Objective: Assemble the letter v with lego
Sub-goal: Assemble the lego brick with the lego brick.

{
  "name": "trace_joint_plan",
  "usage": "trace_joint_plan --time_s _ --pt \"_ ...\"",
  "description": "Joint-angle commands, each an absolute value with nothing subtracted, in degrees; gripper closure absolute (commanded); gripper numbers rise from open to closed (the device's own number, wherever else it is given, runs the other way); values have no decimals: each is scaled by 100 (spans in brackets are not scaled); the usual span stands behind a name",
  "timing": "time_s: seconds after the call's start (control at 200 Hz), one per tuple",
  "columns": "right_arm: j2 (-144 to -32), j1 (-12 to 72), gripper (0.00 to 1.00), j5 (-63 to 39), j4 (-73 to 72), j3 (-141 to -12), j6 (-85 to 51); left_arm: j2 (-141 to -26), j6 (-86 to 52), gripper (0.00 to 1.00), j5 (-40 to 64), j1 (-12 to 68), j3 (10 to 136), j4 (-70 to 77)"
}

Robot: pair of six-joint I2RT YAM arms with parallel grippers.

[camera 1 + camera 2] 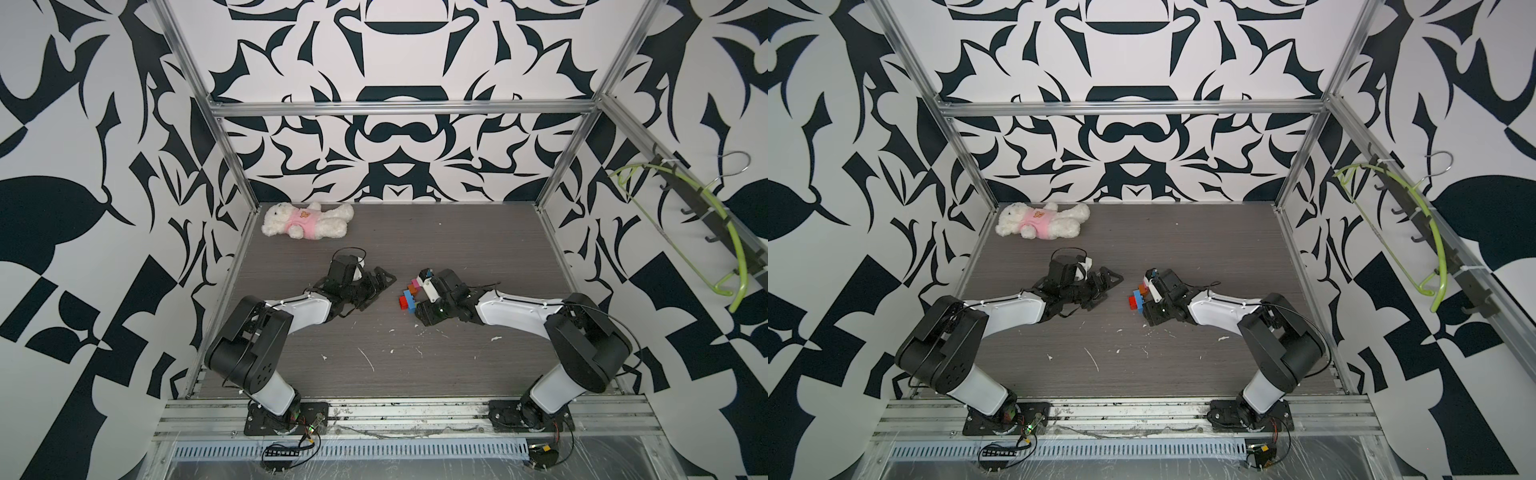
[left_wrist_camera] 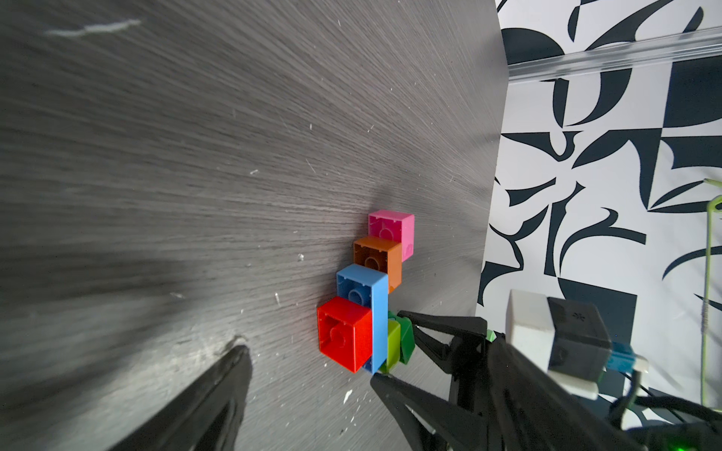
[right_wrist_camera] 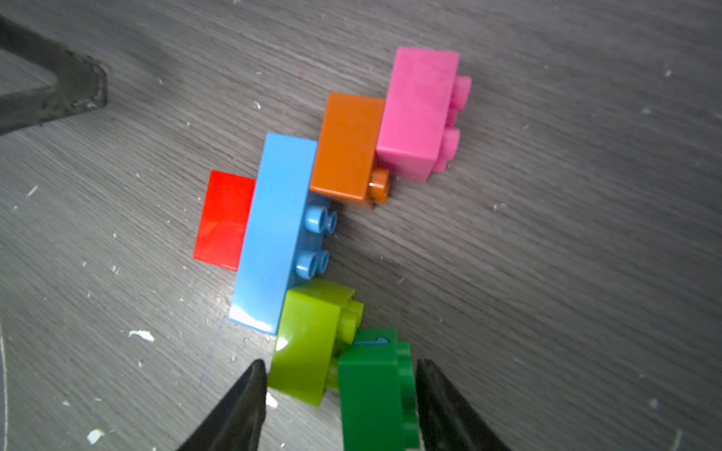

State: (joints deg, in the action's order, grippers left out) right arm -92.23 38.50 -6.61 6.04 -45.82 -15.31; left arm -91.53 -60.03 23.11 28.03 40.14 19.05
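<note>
Tabletop of dark grey wood grain spreads under everything. Your two arms reach in from the near edge toward its middle. A white plush bear in a pink top lies at the far left corner, well apart from the work.

The left gripper stands wide open and empty, near the bricks but not touching them.

The letter v lies on its side on the tabletop, just in front of the right gripper. Five bricks look joined; the green one is tilted and not yet seated on the lime. One stroke steps out from the long blue brick through the orange brick to the pink brick. The other runs through the lime brick to the green brick. The red brick sits against the blue's underside as the point.

The right gripper's jaws straddle the lime and green end, one fingertip close against each side. You cannot tell from these views whether they press or merely flank it.

Judged from how it lies, the build looks nearly done and this is the fitting of the green brick. Your next move calls for lining up the green brick with the lime one, then pressing it on.
</note>
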Motion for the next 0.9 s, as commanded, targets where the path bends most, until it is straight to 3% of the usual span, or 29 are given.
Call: trace_joint_plan --time_s 0.0,0.895 --pt "-9117 3935 37 -594 764 -4806 -1870 -9169 -6003 1 2378 2821 3972 1889" --pt "-9852 4411 42 486 1681 -5713 -2363 -9216 -6021 1 2445 2799 3920 1953"
